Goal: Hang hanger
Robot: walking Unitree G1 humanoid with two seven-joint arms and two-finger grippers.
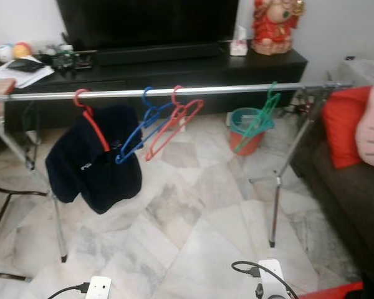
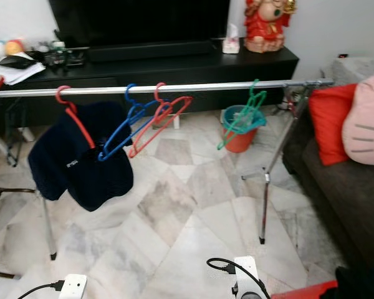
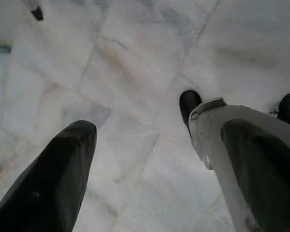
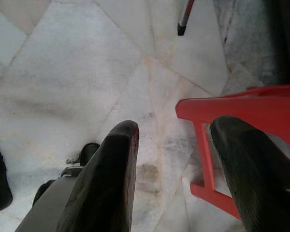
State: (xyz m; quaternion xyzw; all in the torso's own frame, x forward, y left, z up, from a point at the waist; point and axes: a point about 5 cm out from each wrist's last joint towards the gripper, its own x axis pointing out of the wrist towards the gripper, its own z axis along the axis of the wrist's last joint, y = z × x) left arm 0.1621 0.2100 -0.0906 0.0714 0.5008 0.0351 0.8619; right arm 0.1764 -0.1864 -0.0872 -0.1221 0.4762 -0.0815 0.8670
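A silver clothes rail (image 1: 224, 90) spans the room at chest height. On it hang a red hanger (image 1: 95, 128) carrying a dark navy garment (image 1: 93, 165), a blue hanger (image 1: 140, 134), a second red hanger (image 1: 174, 124) and a green hanger (image 1: 258, 118). Both arms hang low. My left gripper (image 3: 154, 179) is open over the marble floor with nothing between its fingers. My right gripper (image 4: 176, 174) is open too, hanging just above a red plastic stool (image 4: 232, 111) that stands on the floor.
The rail's legs (image 1: 275, 187) stand on the marble floor. Behind the rail are a black TV cabinet (image 1: 174, 65), a red bucket (image 1: 246, 134) and a red figurine (image 1: 271, 25). A dark sofa with a red cushion (image 1: 346, 124) is at the right.
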